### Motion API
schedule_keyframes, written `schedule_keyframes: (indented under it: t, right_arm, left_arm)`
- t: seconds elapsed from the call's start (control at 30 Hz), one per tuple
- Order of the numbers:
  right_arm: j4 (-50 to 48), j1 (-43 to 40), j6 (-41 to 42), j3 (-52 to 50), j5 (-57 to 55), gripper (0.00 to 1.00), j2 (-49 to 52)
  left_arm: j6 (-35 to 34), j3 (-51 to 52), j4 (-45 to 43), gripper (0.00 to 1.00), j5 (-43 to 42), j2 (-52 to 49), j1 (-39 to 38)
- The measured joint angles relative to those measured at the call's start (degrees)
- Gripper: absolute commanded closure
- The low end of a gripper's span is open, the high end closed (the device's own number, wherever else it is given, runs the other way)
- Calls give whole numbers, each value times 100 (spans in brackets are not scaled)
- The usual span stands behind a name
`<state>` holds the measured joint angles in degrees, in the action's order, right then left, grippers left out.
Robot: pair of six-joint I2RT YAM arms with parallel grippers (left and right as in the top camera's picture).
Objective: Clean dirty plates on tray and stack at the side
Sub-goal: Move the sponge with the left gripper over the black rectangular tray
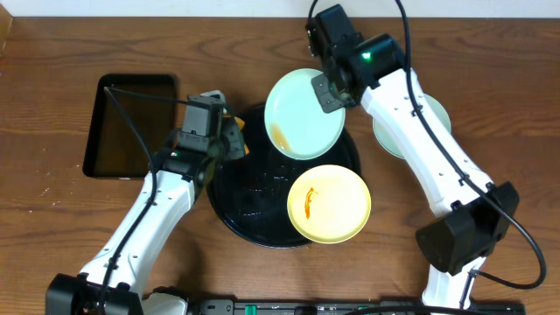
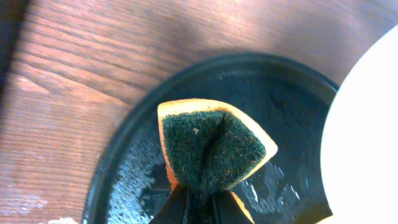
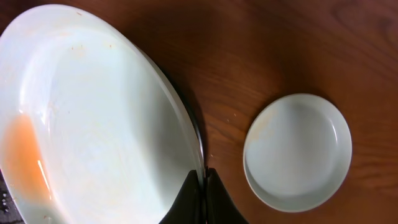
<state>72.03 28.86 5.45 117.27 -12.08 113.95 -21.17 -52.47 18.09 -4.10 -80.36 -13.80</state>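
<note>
My right gripper (image 1: 326,90) (image 3: 203,177) is shut on the rim of a pale mint-blue plate (image 1: 302,114) (image 3: 93,118), holding it tilted over the back of the round black tray (image 1: 241,201) (image 2: 124,180). An orange-brown smear (image 1: 279,136) (image 3: 23,155) marks the plate's lower left. My left gripper (image 1: 229,140) (image 2: 199,198) is shut on an orange sponge with a dark green scouring face (image 2: 211,146), at the tray's left rim, left of the held plate. A pale yellow plate (image 1: 329,204) with an orange smear lies on the tray's front right. A faintly stained mint-blue plate (image 1: 437,114) (image 3: 297,151) rests on the table at the right.
A rectangular black tray (image 1: 131,127) lies at the left of the wooden table. The round tray's floor shows wet streaks (image 2: 134,174). The right arm (image 1: 429,157) crosses above the faintly stained plate.
</note>
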Motion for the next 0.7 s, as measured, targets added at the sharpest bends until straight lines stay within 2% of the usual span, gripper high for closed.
schedule_keyframes:
  t: [0.27, 0.43, 0.7]
  right_arm:
    - [76, -212, 15, -4, 164, 99, 0]
    - [-68, -210, 33, -92, 354, 99, 0]
    - [-210, -205, 66, -223, 638, 99, 0]
  left_arm:
    - [514, 0, -719, 92, 625, 0, 824]
    - [798, -2, -1460, 92, 933, -76, 1709]
    - [927, -2, -1934, 92, 1051, -1082, 2675]
